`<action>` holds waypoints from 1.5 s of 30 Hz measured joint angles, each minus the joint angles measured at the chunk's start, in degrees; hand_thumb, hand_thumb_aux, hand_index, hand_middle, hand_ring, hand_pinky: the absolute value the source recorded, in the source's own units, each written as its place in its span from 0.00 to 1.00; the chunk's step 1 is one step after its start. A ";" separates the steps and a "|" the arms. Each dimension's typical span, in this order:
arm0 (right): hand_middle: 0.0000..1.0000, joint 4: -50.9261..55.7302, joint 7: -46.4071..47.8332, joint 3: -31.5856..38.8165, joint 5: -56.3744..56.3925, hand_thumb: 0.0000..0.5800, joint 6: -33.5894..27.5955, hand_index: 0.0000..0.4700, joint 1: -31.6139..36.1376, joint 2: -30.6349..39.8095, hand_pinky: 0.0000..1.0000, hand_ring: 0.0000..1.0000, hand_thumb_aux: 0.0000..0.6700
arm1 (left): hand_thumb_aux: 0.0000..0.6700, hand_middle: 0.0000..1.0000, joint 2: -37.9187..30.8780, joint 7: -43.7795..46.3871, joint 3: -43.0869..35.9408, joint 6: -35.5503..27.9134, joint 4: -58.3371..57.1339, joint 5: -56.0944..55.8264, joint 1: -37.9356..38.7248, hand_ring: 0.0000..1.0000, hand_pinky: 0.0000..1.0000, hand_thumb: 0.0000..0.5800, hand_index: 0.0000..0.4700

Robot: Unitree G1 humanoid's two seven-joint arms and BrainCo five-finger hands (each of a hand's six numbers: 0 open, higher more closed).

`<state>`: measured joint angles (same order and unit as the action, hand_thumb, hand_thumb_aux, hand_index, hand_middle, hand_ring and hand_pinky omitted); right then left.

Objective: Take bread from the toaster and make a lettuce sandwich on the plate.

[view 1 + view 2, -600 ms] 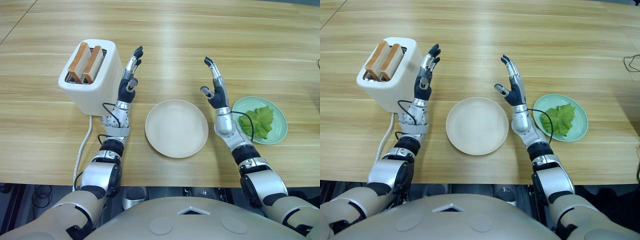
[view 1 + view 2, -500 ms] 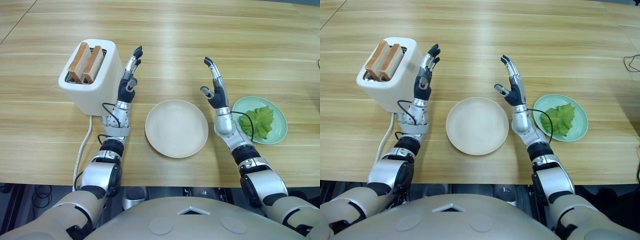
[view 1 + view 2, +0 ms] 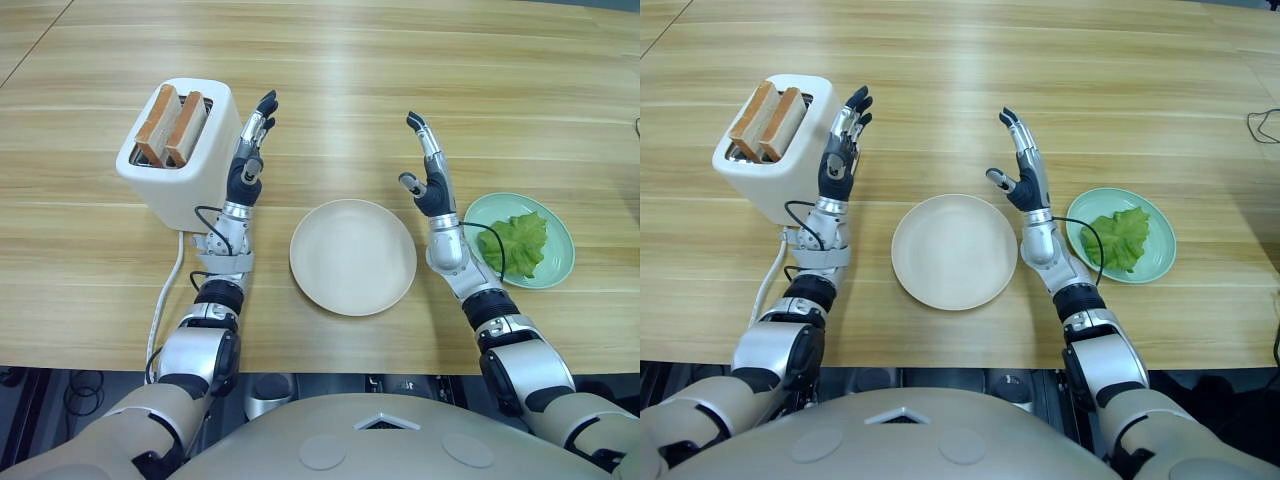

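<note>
Sitting just left of left robot hand (image 3: 246, 168), toaster (image 3: 185, 185) with bread (image 3: 172, 126); hand outstretched, empty

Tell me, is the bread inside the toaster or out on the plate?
Inside: both slices stand upright in the toaster slots, tops sticking out.

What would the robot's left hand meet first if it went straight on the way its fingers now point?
Probably nothing: the left hand points away from the robot, just beside the toaster, over bare table. Depth is unclear, so it might brush the toaster's side.
</note>
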<state>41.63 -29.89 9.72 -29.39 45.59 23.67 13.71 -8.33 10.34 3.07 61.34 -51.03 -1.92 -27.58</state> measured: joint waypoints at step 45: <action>0.00 -6.98 3.48 -1.28 0.74 0.00 -3.08 0.00 -3.76 0.49 0.00 0.00 0.00 | 0.11 0.00 -38.13 -39.23 -2.70 -20.82 -9.52 39.47 0.52 0.00 0.00 0.21 0.11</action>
<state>34.65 -26.41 8.44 -28.65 42.51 19.91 14.20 -46.45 -28.88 0.38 40.52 -60.55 37.55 -27.06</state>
